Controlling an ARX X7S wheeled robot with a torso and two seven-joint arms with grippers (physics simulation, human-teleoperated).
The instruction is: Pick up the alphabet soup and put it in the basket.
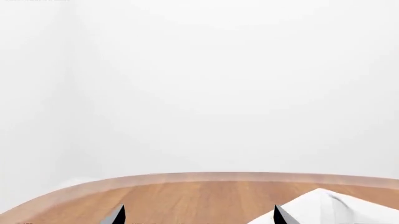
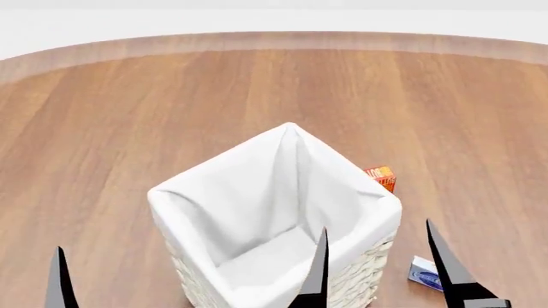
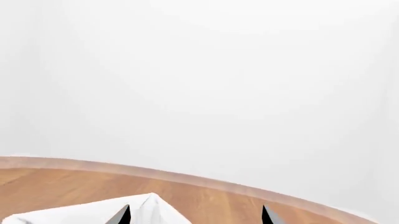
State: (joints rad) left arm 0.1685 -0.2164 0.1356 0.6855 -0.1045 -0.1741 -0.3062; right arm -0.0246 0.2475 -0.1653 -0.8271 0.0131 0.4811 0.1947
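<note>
Basket [image 2: 283, 212] stands upright near the middle of the wooden table [image 2: 128, 109] in the head view, tall, square, cream wicker, white cloth lining folded over the rim. Inside of it shows only white cloth. Alphabet soup can not visible in any view; cannot tell where it is.

Orange-red carton [image 2: 382, 177] sits on the table just behind the basket's right-hand corner, mostly hidden by the rim. Small flat blue-and-white box [image 2: 425, 273] lies on the wood just right of the basket's base, near the front.

Right gripper [image 2: 376, 266]: two dark pointed fingers rise from the bottom edge of the head view, one overlapping the basket's near right side, the other overlapping the right part of the box. Wide gap between them, nothing in it, so released. Right wrist view agrees: finger tips far apart at the frame's lower edge, a corner of the white lining between them.

Left gripper: only one dark finger [image 2: 60, 279] shows in the head view, left of the basket and clear of it. Left wrist view shows both tips [image 1: 115, 215] well separated with bare wood between, so released and holding nothing; a white corner of the basket lies beside one tip.

Table's curved edge and a plain white wall fill the rest of both wrist views
</note>
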